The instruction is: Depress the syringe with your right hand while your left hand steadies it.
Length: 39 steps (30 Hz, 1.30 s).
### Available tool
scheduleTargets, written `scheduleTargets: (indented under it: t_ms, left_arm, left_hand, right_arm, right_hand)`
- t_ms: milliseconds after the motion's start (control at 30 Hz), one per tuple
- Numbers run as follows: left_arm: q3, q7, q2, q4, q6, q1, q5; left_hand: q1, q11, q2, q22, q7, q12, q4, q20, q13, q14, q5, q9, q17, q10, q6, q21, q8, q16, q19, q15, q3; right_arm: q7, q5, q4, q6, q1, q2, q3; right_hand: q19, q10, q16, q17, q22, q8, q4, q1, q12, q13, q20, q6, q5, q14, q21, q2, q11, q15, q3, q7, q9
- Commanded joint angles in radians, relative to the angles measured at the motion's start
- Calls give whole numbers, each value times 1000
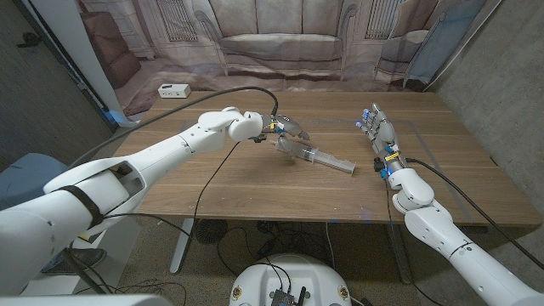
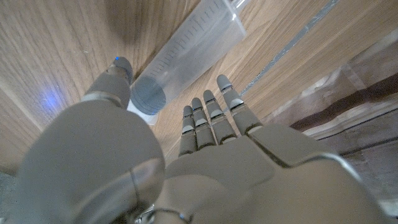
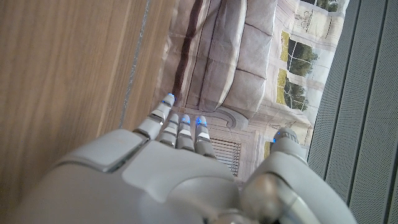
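Observation:
A clear syringe point(image 1: 327, 159) lies on its side near the middle of the wooden table point(image 1: 255, 191), its tip pointing toward the robot's left. My left hand point(image 1: 287, 132) is at the syringe's left end. In the left wrist view the barrel point(image 2: 186, 53) with its grey plunger seal lies between the thumb point(image 2: 115, 74) and the straightened fingers point(image 2: 214, 115), and a gap shows beside the fingers. My right hand point(image 1: 380, 132) stands apart to the right of the plunger end, fingers spread and holding nothing. The right wrist view shows this hand point(image 3: 180, 168) over bare table.
A white box point(image 1: 172, 90) sits at the table's back left edge. A printed sofa backdrop point(image 1: 280, 42) hangs behind the table. A black cable point(image 1: 212, 161) loops over my left arm and down the front edge.

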Motion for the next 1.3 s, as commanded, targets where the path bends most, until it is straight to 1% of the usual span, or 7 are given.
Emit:
scheduleTargets:
  t_ms: [33,333,500,533,667,1100,1300]
  left_arm:
    - [18,33,-24,51,0,-2,-2]
    - [41,59,-57,120,-14,-20,-17]
    - [45,57,-69,141,-7,-24,-38]
    - [43,63,-69,139,1,-20,-41]
    - [48,83,-67,138,10,-18,-36]
    - [82,121,-75,164,24,-24,-1]
    - [86,127,-79,177,23,-23,-13]
  left_hand:
    - [8,0,9,1,2,9,1,6,6,6,-4,3,2,13,13,-1,7,3,2,6,-5]
    - [29,-8,12,1,-4,15,-3,-2,6,26,-7,3,1,34,39,2,11,4,22,-1,-7]
    - [64,15,18,-2,19,15,-6,11,8,54,-10,3,0,50,46,21,4,6,92,9,-10]
    - [71,27,20,-4,25,20,-5,12,8,64,-12,3,0,64,57,25,6,7,109,8,-12]
    - [125,19,35,-6,25,35,-8,3,12,133,-20,4,2,121,124,37,19,24,168,1,-15]
    - [150,17,43,-7,24,30,-8,7,14,125,-23,5,3,117,119,32,10,16,168,0,-19]
    - [177,2,60,-6,19,36,-7,7,15,147,-25,5,4,140,151,32,16,21,182,-11,-19]
  right_arm:
    - [3,1,5,-1,-1,2,-2]
    - [4,5,9,-1,3,9,-6]
    - [5,-2,14,7,7,10,-8]
    - [3,1,12,6,6,12,-7]
    - [2,-3,14,10,5,12,-7]
    - [10,14,23,15,5,21,-5]
    - [17,13,30,22,9,21,-6]
  right_hand:
    - [13,9,0,2,4,0,-3,8,1,2,-1,8,-2,8,-3,-4,6,3,-5,-3,2]
    - [14,8,-1,2,4,-1,-3,9,0,2,-1,8,-2,9,-4,-5,4,3,-6,-3,3]
    - [15,8,-1,3,4,-3,-4,10,-1,2,0,3,-2,10,-4,-4,3,3,-6,-6,3]
    - [15,8,-1,3,4,-3,-4,10,-1,2,0,3,-2,10,-5,-4,3,3,-6,-6,3]
    - [15,7,0,3,4,-3,-4,11,-1,2,0,1,-2,12,-5,-3,3,4,-6,-7,3]
    - [18,9,0,3,4,-4,-4,12,-2,2,1,0,-2,14,-5,-4,4,3,-7,-9,3]
    - [19,9,0,3,4,-4,-4,13,-2,2,2,-1,-2,15,-5,-4,3,4,-8,-9,3]
